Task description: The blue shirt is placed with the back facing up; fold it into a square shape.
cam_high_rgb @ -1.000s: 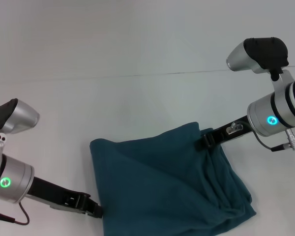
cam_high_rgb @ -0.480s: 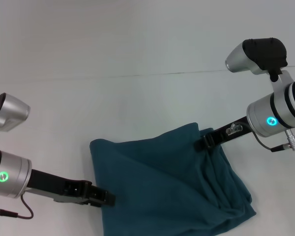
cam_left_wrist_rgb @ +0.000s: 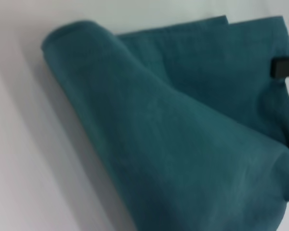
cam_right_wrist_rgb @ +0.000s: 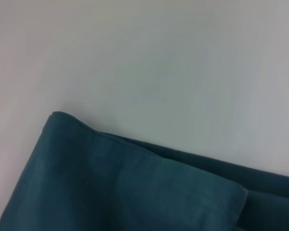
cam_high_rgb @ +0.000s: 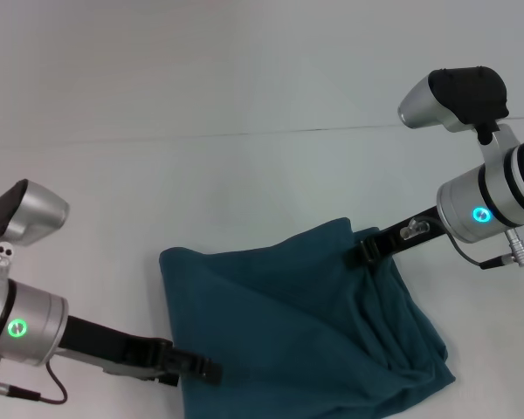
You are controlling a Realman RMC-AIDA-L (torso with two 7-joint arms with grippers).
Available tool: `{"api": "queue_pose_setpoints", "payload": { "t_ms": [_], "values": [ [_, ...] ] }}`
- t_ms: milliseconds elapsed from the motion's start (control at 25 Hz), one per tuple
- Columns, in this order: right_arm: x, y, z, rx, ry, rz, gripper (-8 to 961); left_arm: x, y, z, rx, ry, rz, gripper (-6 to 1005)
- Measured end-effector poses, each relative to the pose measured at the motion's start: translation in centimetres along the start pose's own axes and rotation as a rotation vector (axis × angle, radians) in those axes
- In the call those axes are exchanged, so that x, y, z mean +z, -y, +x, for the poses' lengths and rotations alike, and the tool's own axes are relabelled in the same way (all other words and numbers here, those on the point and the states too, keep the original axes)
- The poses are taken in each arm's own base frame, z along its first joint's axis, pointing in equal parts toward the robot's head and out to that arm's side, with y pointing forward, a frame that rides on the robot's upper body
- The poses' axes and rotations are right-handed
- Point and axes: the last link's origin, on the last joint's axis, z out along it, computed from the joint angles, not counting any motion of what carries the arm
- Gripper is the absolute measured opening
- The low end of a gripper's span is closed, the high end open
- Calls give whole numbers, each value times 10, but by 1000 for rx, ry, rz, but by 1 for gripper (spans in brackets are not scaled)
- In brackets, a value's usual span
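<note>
The desk [cam_high_rgb: 244, 78] is the largest thing here, a plain pale surface, and on it there is no box, bin, tray or other container that I can see, so nothing is held in anything. The blue shirt [cam_high_rgb: 306, 323] lies on it as a thick, several-layered bundle between the two hands, already much reduced from a spread garment; judging by that, most of the folding looks done. It is not a square yet: its outline is slanted, one folded edge runs diagonally across it, and the layers bunch in loose creases on the side below the right hand. What seems left is to straighten the edges and flatten it. The right hand [cam_high_rgb: 364, 253] sits at the bundle's far edge and appears closed on the cloth there, though the fabric hides its tips. The left hand [cam_high_rgb: 195, 368] reaches over the bundle's near edge, low to the desk; it is open, not gripping.
</note>
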Motion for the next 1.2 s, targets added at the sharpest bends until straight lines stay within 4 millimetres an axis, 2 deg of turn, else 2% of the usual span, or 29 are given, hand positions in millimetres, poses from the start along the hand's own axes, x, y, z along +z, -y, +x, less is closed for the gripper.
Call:
{"api": "queue_pose_setpoints", "payload": {
  "t_ms": [440, 640, 840, 960, 1200],
  "values": [
    [0, -1, -2, -5, 5, 0, 84, 23, -9, 0, 41, 48, 18, 945],
    [0, -1, -2, -4, 6, 1, 84, 26, -12, 2, 43, 41, 11, 933],
    [0, 0, -2, -3, 8, 3, 84, 30, -13, 3, 65, 64, 32, 784],
    [0, 0, -3, -3, 8, 3, 84, 31, -14, 3, 68, 66, 35, 578],
    [1, 1, -2, 3, 8, 4, 84, 31, -14, 5, 63, 47, 30, 426]
  ]
}}
